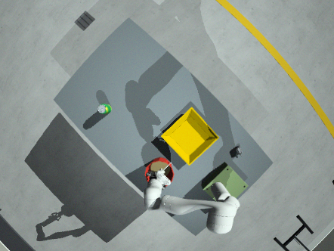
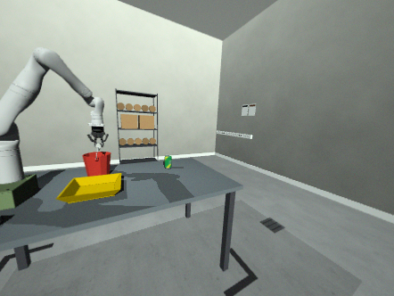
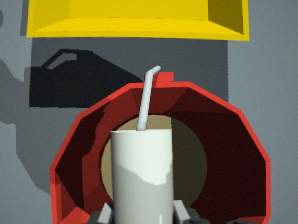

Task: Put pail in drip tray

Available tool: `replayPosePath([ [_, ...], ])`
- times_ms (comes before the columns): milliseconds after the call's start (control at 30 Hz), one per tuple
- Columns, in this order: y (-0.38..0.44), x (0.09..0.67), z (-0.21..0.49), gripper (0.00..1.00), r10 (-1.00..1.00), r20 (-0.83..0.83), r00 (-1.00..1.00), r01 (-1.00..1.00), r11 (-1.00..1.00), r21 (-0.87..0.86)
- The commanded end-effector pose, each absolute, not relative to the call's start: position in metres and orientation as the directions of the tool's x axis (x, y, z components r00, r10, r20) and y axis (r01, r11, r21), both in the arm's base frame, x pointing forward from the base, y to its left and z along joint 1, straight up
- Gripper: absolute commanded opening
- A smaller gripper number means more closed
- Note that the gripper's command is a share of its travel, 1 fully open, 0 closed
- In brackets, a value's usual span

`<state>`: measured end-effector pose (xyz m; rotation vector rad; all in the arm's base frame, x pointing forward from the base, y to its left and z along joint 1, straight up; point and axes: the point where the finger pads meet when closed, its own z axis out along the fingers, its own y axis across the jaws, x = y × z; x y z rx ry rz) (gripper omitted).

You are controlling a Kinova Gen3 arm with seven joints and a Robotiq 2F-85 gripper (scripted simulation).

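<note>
Low in the middle of the top view, the pail (image 1: pixel 160 171) stands on the table, just left of the tray (image 1: pixel 190 136). The gripper (image 1: pixel 162 175) is clenched on its white handle. The grab looks done. Next: lift, move right over the tray, lower fully.

No text can be read; the wall sign (image 2: pixel 249 110) is too small to make out

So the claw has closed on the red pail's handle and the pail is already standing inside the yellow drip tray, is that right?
Not quite. The claw has closed on the red pail's pale handle grip, but the pail stands on the grey table beside the yellow drip tray, not inside it. The top view shows them apart.
</note>
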<state>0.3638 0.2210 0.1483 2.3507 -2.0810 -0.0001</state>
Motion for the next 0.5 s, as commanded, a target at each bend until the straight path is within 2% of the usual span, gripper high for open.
replayPosePath([
  [0, 0.2212, 0.3642, 0.1489, 0.1, -0.993, 0.001, 0.121, -0.993, -0.121, 0.0],
  [467, 0.2212, 0.3642, 0.1548, 0.1, -0.993, 0.001, 0.121, -0.993, -0.121, 0.0],
])
